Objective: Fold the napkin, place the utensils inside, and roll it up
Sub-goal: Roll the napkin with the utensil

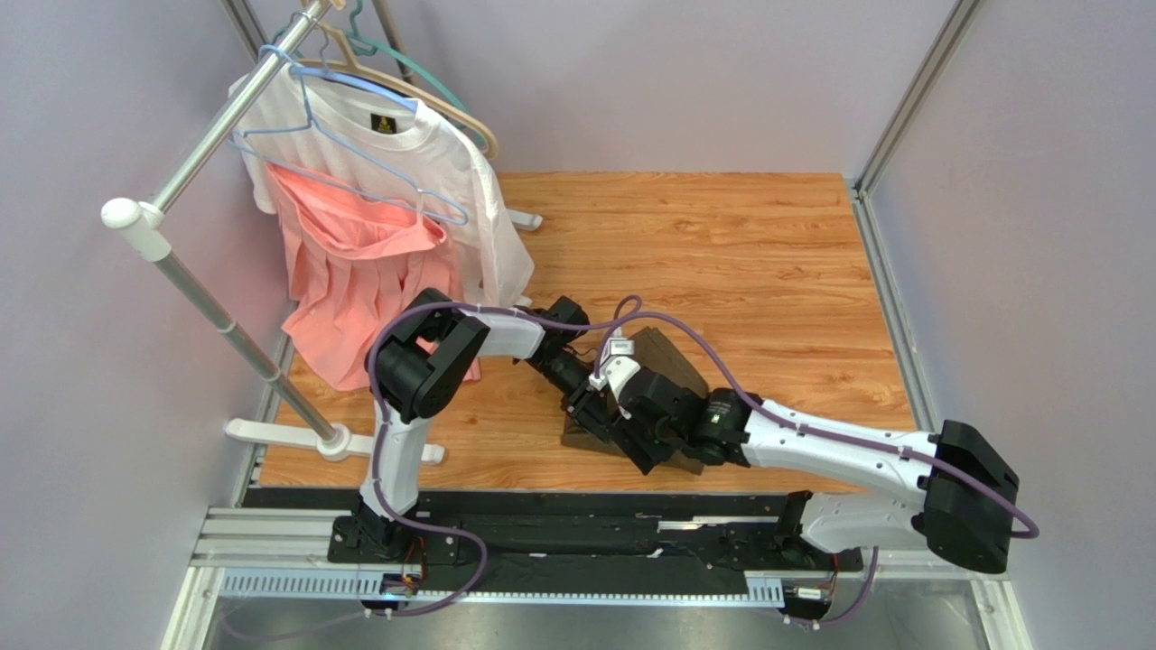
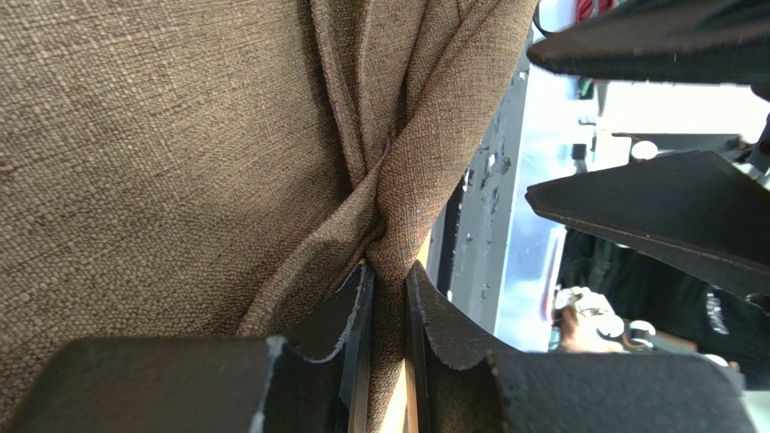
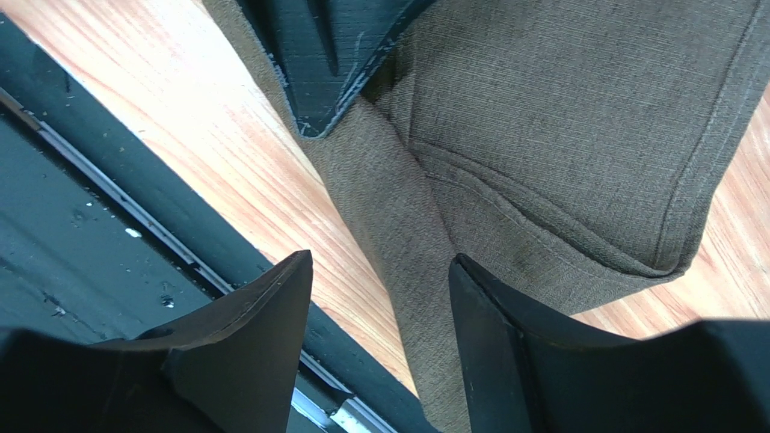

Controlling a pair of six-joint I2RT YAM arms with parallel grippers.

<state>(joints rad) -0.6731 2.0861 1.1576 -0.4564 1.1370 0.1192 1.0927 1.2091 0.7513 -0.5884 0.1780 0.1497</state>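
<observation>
1. My left end effector (image 2: 389, 275) is pinching a gathered ridge of the napkin (image 2: 163, 162), with the jaws pressed onto the cloth. I judge this hold is meant to carry that edge over for the fold.
2. My right end effector (image 3: 380, 263) is spread and straddles a narrow strip of the same cloth without closing on it. It is probably lining up a second hold.
3. The napkin lies at the centre of the top view, near the lower edge of the worktop (image 1: 774, 257). No utensils are visible.
4. The surface is wood-grain, enclosed by pale grey walls.
5. At upper left, a clothes rack (image 1: 204, 291) carries a white T-shirt (image 1: 434, 163) and a pink garment (image 1: 346, 285).
</observation>
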